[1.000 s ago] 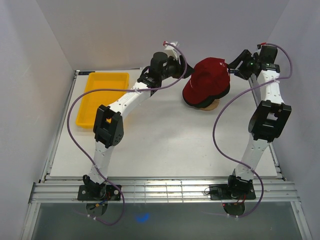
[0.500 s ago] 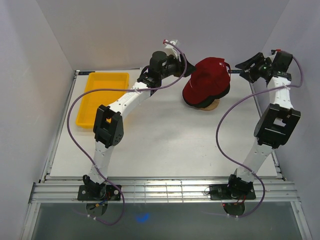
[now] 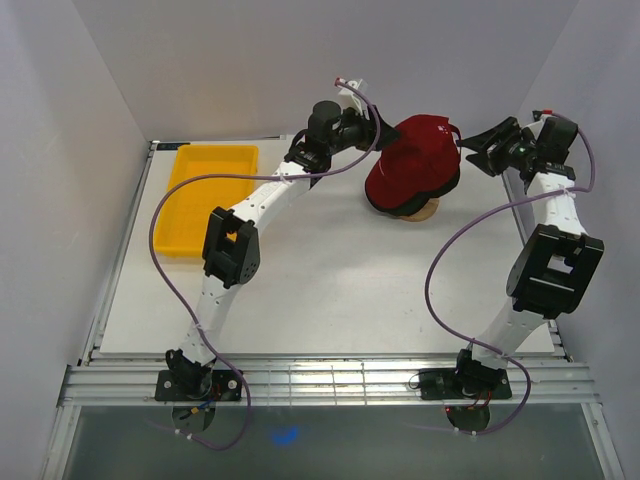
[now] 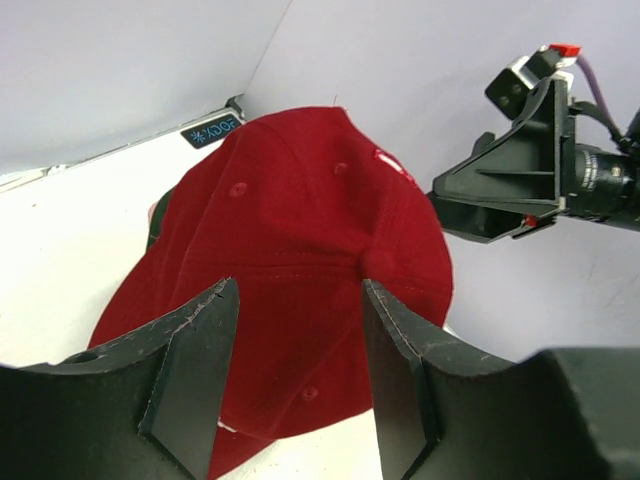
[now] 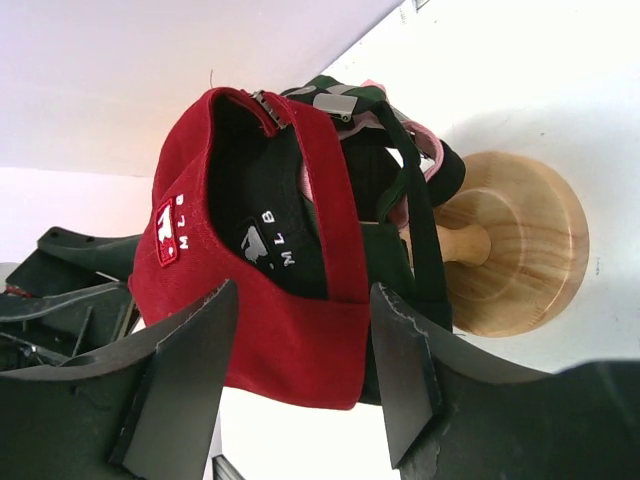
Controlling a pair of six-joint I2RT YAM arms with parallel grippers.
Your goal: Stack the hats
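The dark red cap sits on top of the stack on the wooden stand at the back of the table. In the right wrist view the red cap covers the dark green cap and the pink cap, all over the wooden stand. My left gripper is open and empty just left of the red cap. My right gripper is open and empty just right of the stack.
A yellow tray lies at the back left of the white table. White walls close in the back and both sides. The right arm shows in the left wrist view.
The right gripper pulled away from the red cap to the right, then came back a little toward it. The left arm has shifted slightly right toward the cap.
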